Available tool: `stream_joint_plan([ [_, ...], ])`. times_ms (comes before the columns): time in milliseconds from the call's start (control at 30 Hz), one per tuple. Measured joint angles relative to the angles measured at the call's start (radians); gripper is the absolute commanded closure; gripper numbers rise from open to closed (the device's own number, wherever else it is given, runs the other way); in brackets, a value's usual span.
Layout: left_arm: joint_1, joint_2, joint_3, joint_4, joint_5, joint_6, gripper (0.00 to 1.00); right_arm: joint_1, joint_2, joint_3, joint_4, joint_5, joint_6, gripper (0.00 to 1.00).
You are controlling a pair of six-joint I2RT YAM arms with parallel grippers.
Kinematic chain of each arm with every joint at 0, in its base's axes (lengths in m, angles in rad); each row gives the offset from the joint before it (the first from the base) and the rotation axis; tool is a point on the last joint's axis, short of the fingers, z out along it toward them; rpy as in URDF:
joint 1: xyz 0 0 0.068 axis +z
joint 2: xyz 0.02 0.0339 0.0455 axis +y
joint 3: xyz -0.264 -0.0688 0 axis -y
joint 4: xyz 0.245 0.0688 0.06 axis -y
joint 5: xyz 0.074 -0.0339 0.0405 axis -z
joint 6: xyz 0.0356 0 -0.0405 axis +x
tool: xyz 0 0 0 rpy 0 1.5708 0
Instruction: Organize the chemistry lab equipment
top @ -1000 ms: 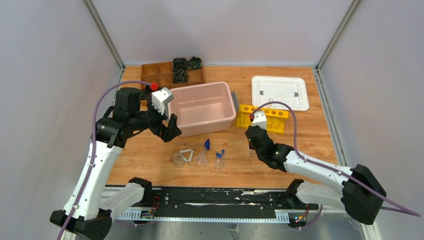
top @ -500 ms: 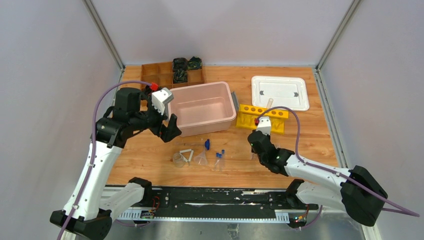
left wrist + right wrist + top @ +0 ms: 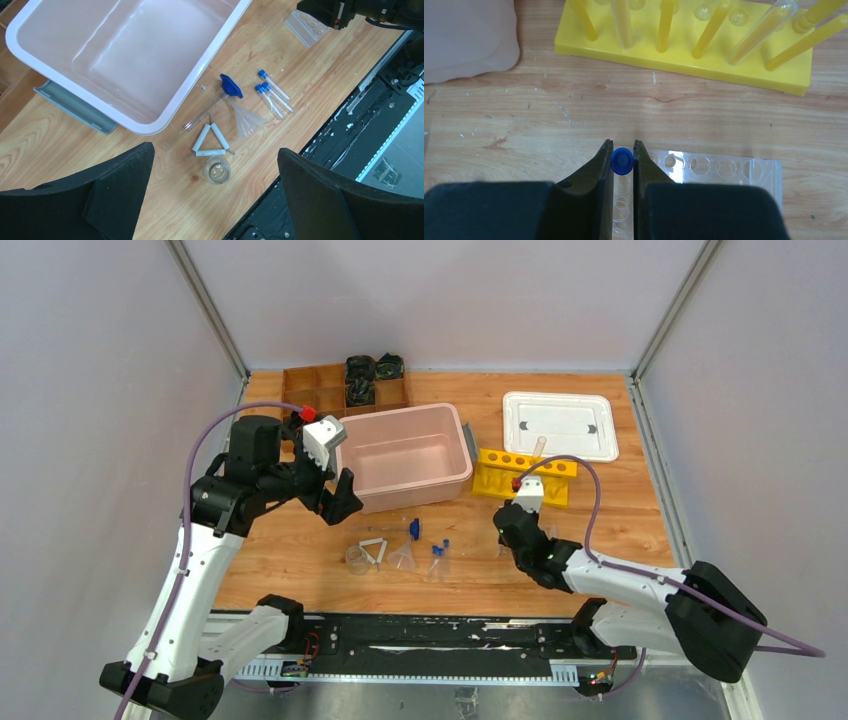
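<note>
Wooden tabletop (image 3: 620, 510), grey walls around. Right gripper (image 3: 623, 150): nearly closed, pinching a blue-capped tube (image 3: 622, 162) near its cap, directly above the left end of the clear tray (image 3: 724, 170); contact with the tray not discernible. Just beyond, yellow rack (image 3: 684, 62), two clear tubes in it. Well to the left, clustered loosely: three more capped tubes (image 3: 272, 95), funnel (image 3: 247, 120), blue-tipped rod (image 3: 230, 86), white triangle (image 3: 210, 142), beaker (image 3: 217, 170). Left gripper (image 3: 212, 152): jaws spread wide, empty, hovering above that cluster beside the pink bin (image 3: 125, 50).
</note>
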Motion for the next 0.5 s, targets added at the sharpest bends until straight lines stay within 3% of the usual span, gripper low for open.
stream_joint_plan([
  [333, 0.000, -0.007, 0.000, 0.000, 0.000, 0.017, 0.00, -0.001, 0.134, 0.064, 0.113, 0.020, 0.006, 0.99],
  [500, 0.000, -0.034, 0.000, 0.000, 0.015, 0.041, 0.00, -0.001, 0.136, 0.066, 0.105, 0.019, 0.028, 0.71],
])
